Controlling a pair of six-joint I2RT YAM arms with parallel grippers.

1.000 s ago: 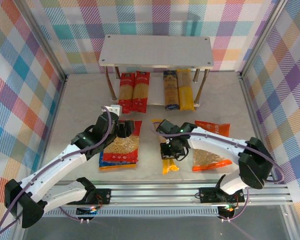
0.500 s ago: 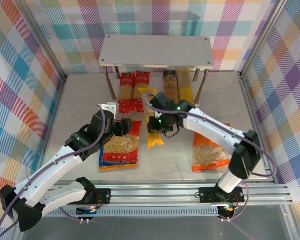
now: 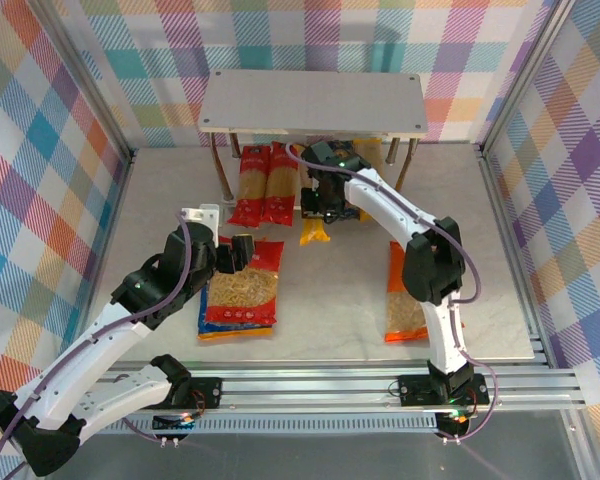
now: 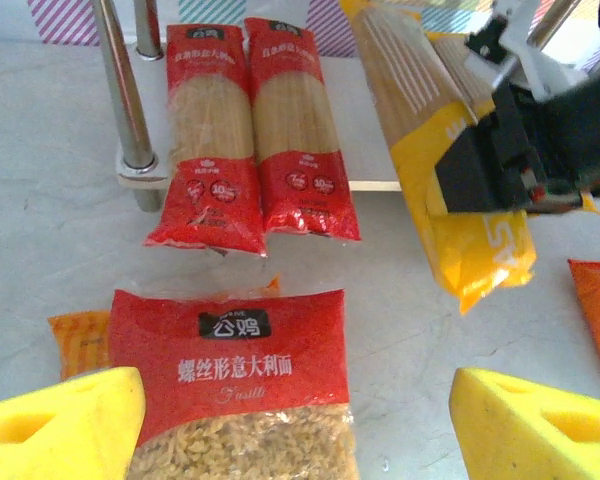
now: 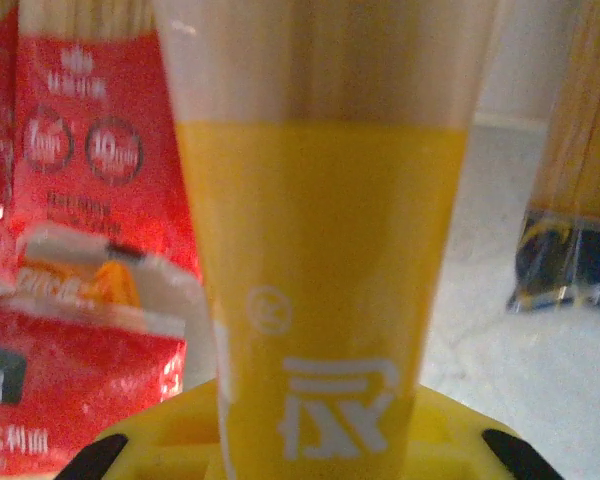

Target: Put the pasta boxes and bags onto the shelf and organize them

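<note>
The right end effector [image 3: 329, 203] is pinched on a yellow spaghetti pack [image 3: 314, 228]. A second ago it held that pack low over the front of the worktop [image 3: 160, 200]. Now it has carried it to the shelf [image 3: 310, 100], into the gap between the two red packs [image 3: 265, 185] and the dark blue pack [image 5: 570, 200] on the lower board. The upper board hides the pack's far end, so it may not be resting yet. Release looks like the next step. The left end effector [image 3: 238, 252] hangs spread over the red bag [image 3: 242, 290]. That bag and the orange bag [image 3: 400, 312] are still to be shelved.
</note>
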